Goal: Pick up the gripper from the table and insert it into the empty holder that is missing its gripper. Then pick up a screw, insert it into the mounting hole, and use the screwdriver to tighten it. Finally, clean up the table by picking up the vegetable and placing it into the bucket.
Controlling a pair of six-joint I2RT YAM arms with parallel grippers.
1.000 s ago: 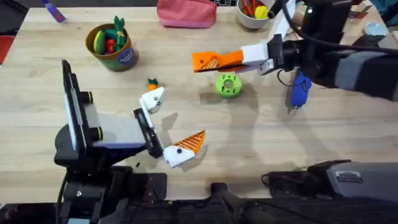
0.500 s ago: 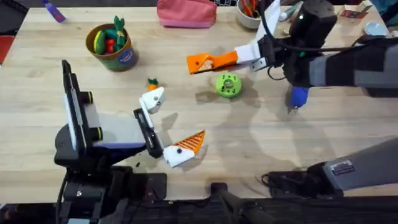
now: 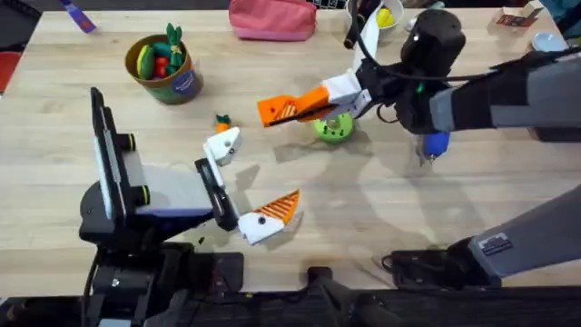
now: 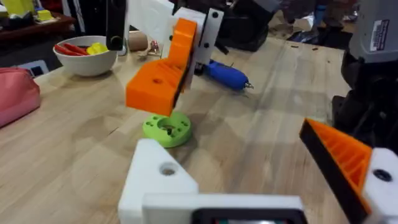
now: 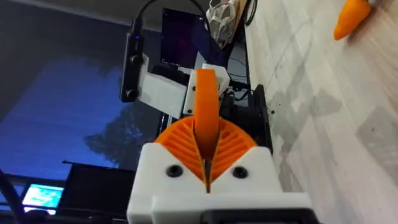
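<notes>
While the right gripper (image 3: pixel 272 110) pinches the orange gripper (image 5: pixel 206 118), left gripper (image 3: pixel 245 186) agape, pale wood table (image 3: pixel 381 209), dark room.

I see bright even overhead light, soft shadows on table (image 3: pixel 381 218); right wrist backdrop dim blue, blurred.

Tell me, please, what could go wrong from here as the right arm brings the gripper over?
The gripper is pinched edge-on between the right gripper's pads, so it could twist or slip. The empty holder sits close beside the carrot, which could get knocked. The arm crosses over the green disc.
</notes>
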